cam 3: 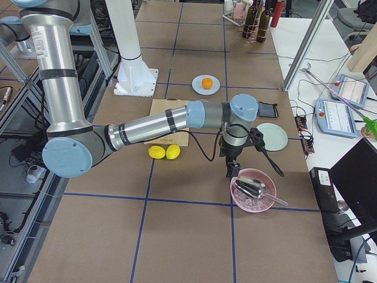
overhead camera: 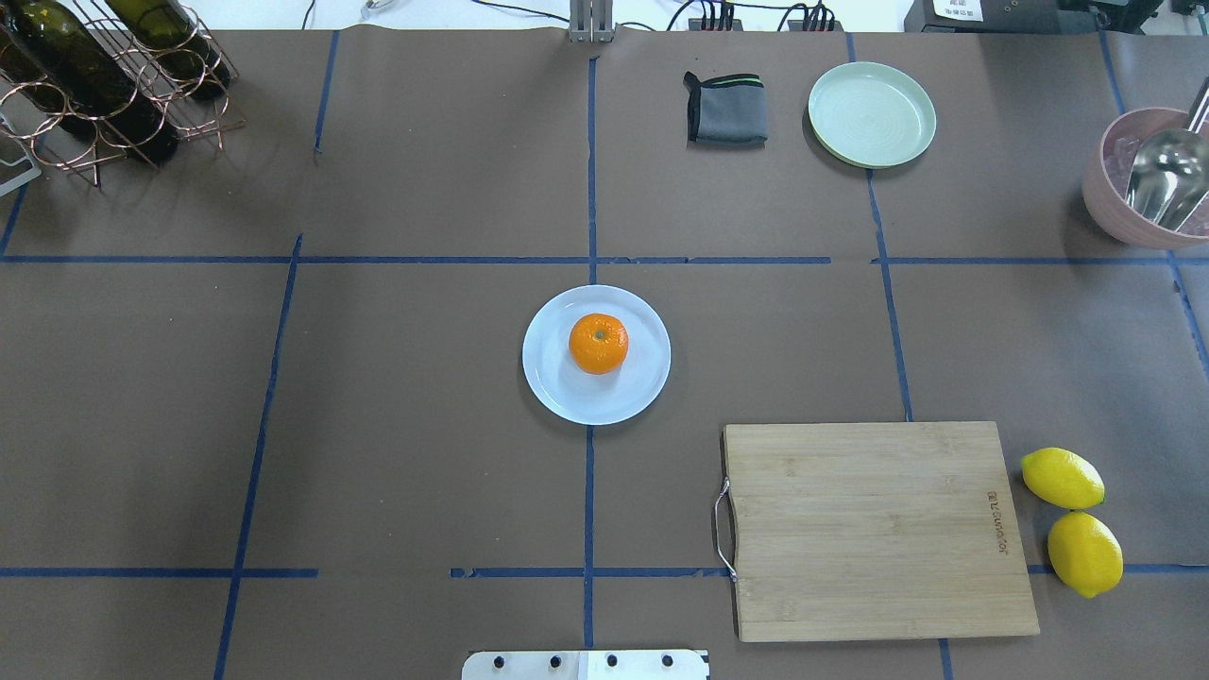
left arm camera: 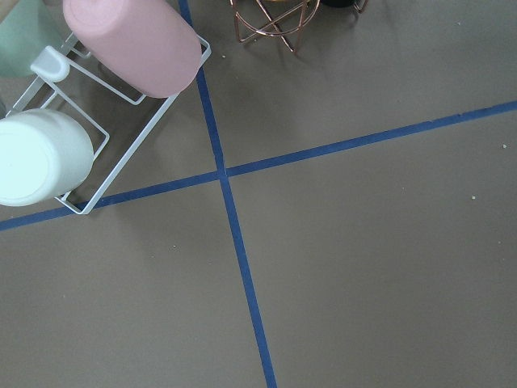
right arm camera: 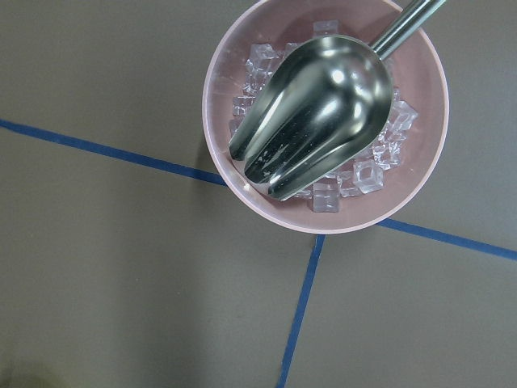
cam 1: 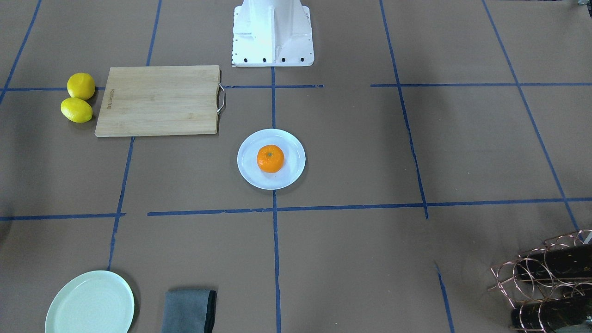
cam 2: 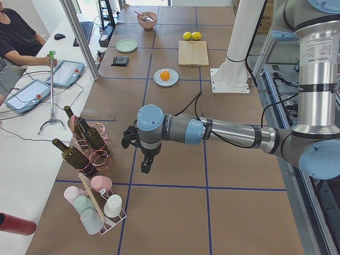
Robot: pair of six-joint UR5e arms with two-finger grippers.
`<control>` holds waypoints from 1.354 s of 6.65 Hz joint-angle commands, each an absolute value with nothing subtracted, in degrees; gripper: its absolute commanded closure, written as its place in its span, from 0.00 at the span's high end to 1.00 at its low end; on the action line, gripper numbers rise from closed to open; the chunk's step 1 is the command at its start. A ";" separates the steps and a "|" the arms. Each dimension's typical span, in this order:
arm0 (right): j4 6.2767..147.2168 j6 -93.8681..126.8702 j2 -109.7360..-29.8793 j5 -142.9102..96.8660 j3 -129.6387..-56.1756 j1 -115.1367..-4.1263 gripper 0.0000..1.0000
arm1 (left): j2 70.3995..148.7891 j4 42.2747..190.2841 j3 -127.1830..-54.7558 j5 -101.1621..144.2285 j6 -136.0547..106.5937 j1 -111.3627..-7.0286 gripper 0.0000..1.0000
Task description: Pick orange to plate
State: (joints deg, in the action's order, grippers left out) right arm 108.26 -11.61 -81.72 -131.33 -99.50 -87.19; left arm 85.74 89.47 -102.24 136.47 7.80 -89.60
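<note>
The orange sits on the white plate at the middle of the counter, stem dot up. The left hand hangs over the counter's left end, near a bottle rack. The right hand hangs over the right end, just beside a pink bowl of ice holding a metal scoop. I cannot tell whether either hand is wide or narrow. A cutting board lies toward the robot-side right corner.

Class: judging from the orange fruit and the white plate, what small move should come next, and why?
Probably none: the small round orange already sits on the round white plate, with the left arm and right arm far from it. Best make no move.
</note>
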 commanded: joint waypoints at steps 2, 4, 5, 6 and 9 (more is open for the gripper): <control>106.09 -11.60 -82.87 -134.39 -96.42 -87.19 1.00 | 86.57 88.86 -101.07 136.14 7.65 -89.56 1.00; 105.13 -11.60 -83.23 -134.03 -94.50 -86.93 1.00 | 88.66 81.71 -101.08 136.14 3.54 -89.47 1.00; 99.29 -10.64 -83.23 -134.03 -92.31 -86.58 1.00 | 88.33 81.04 -101.51 136.23 3.60 -89.56 1.00; 97.40 -5.85 -83.15 -134.03 -91.85 -85.62 1.00 | 88.50 81.04 -101.25 136.32 3.60 -89.47 1.00; 96.59 -6.06 -83.93 -133.51 -93.33 -85.69 1.00 | 89.12 81.56 -98.71 136.84 4.13 -89.47 1.00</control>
State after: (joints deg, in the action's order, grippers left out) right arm 96.79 -5.81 -83.42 -133.90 -92.52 -85.67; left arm 88.93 81.36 -99.90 136.61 3.82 -89.48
